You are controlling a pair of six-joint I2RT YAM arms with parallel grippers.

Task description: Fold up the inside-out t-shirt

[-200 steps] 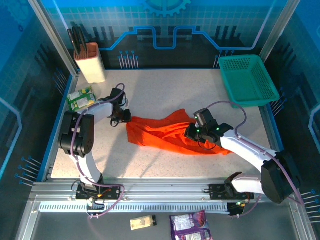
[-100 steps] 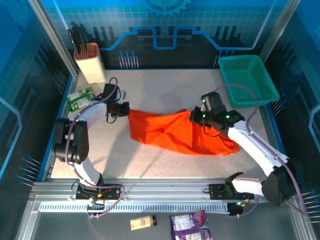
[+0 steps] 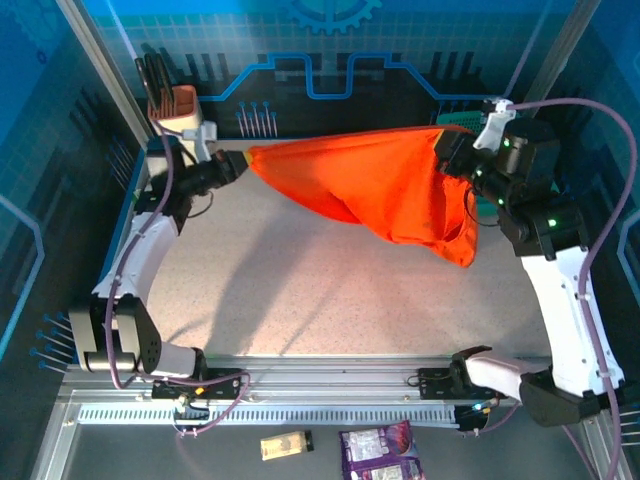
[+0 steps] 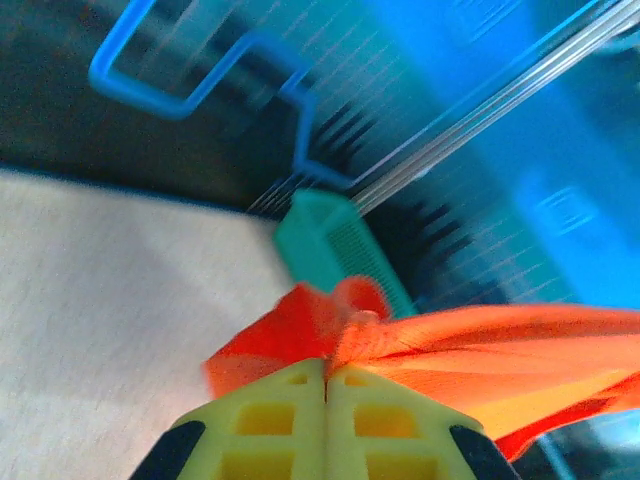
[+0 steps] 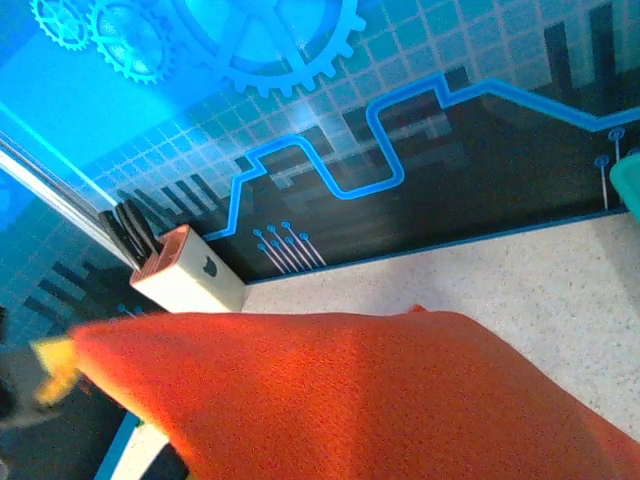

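Left gripper pinching closed on one end of the inside-out t-shirt at upper left, right gripper clamping its other end at upper right, shirt hanging stretched between them above the counter

speckled table, blue circuit-print walls

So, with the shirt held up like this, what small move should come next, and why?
Probably keep both ends up and draw them further apart, to pull the shirt taut. The t-shirt hangs in the air between the left end effector and the right end effector, both shut on it, and it sags near the right one.
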